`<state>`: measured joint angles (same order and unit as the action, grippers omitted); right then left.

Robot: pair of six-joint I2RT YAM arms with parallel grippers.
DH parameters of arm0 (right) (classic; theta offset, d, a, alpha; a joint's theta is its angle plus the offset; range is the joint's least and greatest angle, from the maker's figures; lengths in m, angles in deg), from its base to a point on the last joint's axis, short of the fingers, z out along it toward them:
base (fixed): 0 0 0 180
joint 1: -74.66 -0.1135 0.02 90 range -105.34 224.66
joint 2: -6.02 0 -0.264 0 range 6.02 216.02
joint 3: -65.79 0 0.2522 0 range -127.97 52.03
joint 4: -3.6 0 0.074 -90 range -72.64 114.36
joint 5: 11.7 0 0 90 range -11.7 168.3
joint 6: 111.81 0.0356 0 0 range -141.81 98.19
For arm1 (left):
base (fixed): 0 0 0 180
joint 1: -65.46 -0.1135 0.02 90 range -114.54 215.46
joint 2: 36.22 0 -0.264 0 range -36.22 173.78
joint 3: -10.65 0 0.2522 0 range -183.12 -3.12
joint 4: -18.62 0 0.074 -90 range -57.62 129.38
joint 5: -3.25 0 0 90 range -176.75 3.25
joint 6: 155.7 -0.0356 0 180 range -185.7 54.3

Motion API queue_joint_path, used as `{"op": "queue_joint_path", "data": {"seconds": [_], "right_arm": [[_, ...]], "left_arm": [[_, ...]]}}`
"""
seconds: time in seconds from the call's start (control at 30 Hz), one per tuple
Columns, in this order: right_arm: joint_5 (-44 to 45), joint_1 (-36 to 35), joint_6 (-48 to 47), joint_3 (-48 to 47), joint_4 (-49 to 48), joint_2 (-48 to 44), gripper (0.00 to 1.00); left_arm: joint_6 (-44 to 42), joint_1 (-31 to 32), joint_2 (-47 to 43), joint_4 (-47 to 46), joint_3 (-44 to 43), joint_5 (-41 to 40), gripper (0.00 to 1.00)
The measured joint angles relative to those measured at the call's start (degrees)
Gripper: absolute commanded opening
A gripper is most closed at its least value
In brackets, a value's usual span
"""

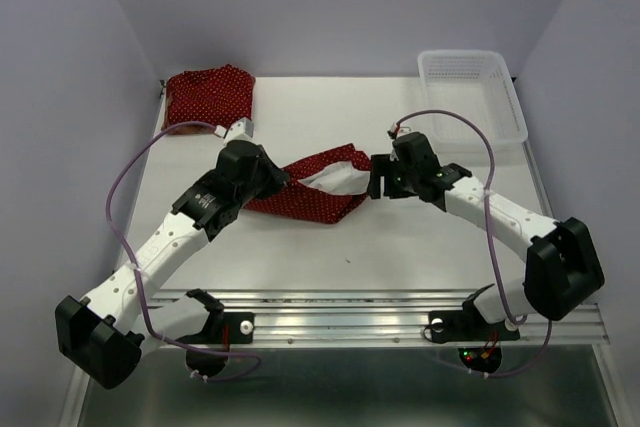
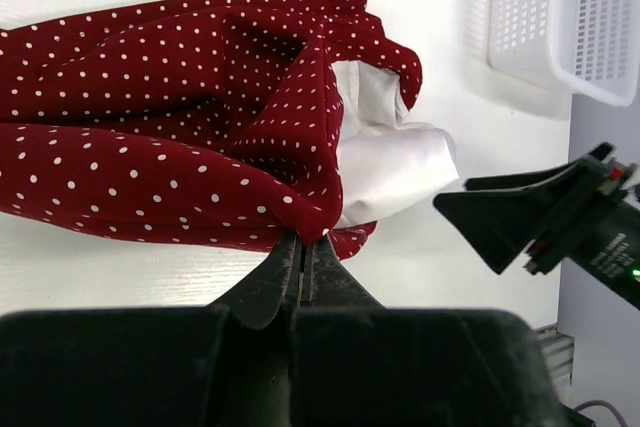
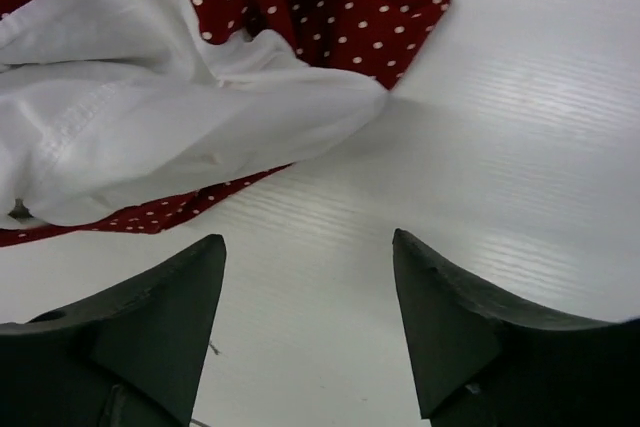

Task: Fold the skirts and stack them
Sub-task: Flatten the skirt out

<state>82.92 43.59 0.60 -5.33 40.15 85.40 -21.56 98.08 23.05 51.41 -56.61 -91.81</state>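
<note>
A dark red dotted skirt [image 1: 315,197] with white lining [image 1: 338,182] lies crumpled mid-table. It also shows in the left wrist view [image 2: 170,137] and the right wrist view [image 3: 330,7]. My left gripper [image 2: 303,239] is shut on a fold of this skirt's red cloth. My right gripper [image 3: 308,247] is open and empty, well above bare table beside the white lining [image 3: 160,137]. A second dark red dotted skirt [image 1: 208,95] lies folded at the back left. The checked skirt is out of view.
A white mesh basket [image 1: 472,92] stands at the back right, also in the left wrist view [image 2: 560,17]. Purple-grey walls close in the table. A metal rail [image 1: 340,322] runs along the near edge by the arm bases.
</note>
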Motion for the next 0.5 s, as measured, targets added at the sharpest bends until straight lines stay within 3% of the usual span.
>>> {"op": "queue_joint_path", "data": {"seconds": [0.03,0.1,0.3,0.5], "right_arm": [[-2.56,0.0,-0.13,1.18,-1.51,1.11,0.49],[-6.6,-0.02,-0.55,1.6,-5.07,3.45,0.41],[-13.55,-0.7,-1.68,-0.72,-19.28,11.37,0.36],[-19.41,-4.87,-2.54,-3.87,-26.16,15.54,0.34]], "left_arm": [[0.0,0.0,0.02,-0.02,0.02,0.2,0.0],[0.0,0.0,0.02,-0.17,0.17,0.48,0.0],[0.09,0.0,-0.11,-0.81,1.36,0.79,0.0],[0.57,0.02,-0.26,-0.57,2.43,0.2,0.0]]}}
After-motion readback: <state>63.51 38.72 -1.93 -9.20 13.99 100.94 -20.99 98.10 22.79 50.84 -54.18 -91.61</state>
